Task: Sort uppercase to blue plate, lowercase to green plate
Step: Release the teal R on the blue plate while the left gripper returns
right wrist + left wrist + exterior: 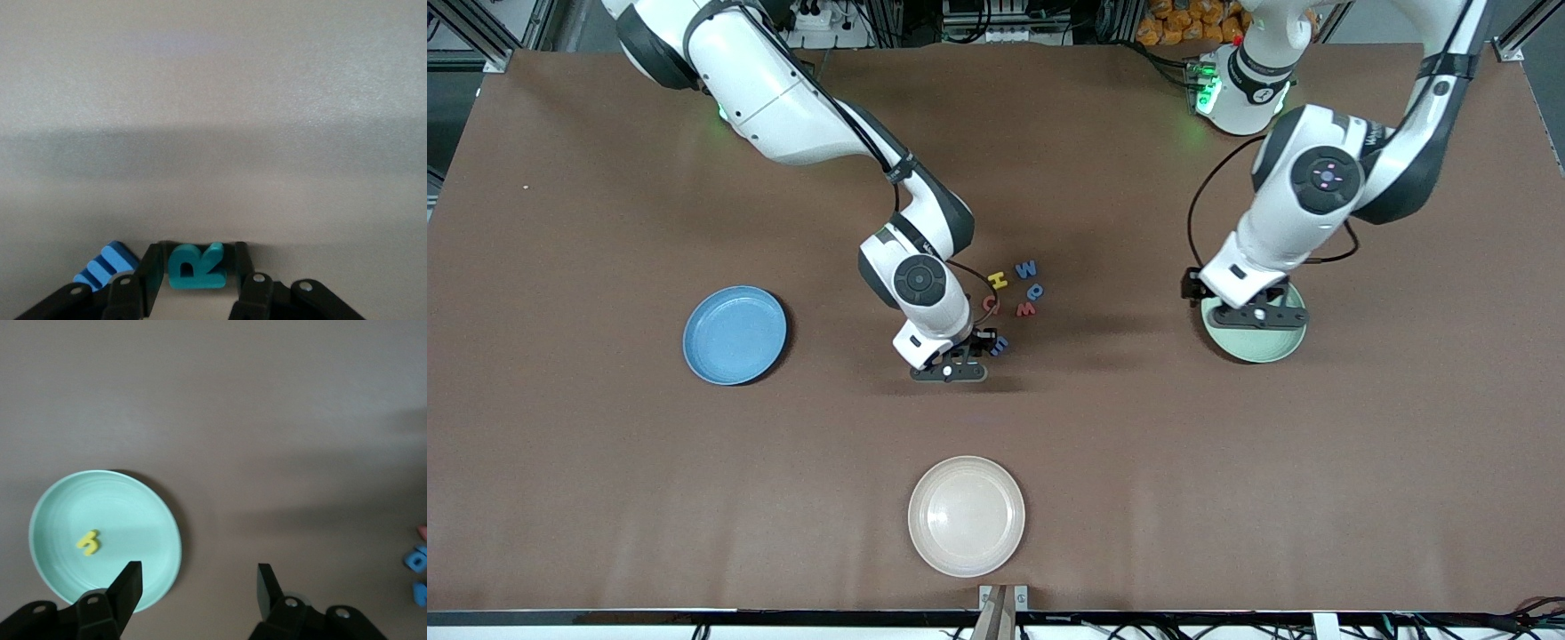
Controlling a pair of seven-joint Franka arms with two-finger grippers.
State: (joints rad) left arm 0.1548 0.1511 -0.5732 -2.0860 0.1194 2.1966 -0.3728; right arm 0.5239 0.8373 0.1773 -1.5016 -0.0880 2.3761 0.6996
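From the front camera there are three plates: a blue plate (pixel 735 334) toward the right arm's end of the table, a green plate (pixel 1254 333) toward the left arm's end, and a cream plate (pixel 967 516) close to the table edge nearest the camera. Six letters show in a cluster at mid-table: a yellow H (pixel 999 281), a blue w (pixel 1027 268), a rounded blue letter (pixel 1036 291), a red w (pixel 1026 309), a red Q (pixel 989 304) partly hidden by the right arm, and a blue E (pixel 1000 344). The right gripper (pixel 958 358) is low at the cluster's nearer edge, just beside the E. The left gripper (pixel 1258 307) is over the green plate.

In the left wrist view, one yellow hooked letter (pixel 89 543) lies in the green plate (pixel 60 513). The left gripper (pixel 199 587) is spread wide and holds nothing.

In the right wrist view, the right gripper (pixel 195 267) is closing around one green R (pixel 195 266), a finger on each side, with the blue E (pixel 107 265) just beside one finger.
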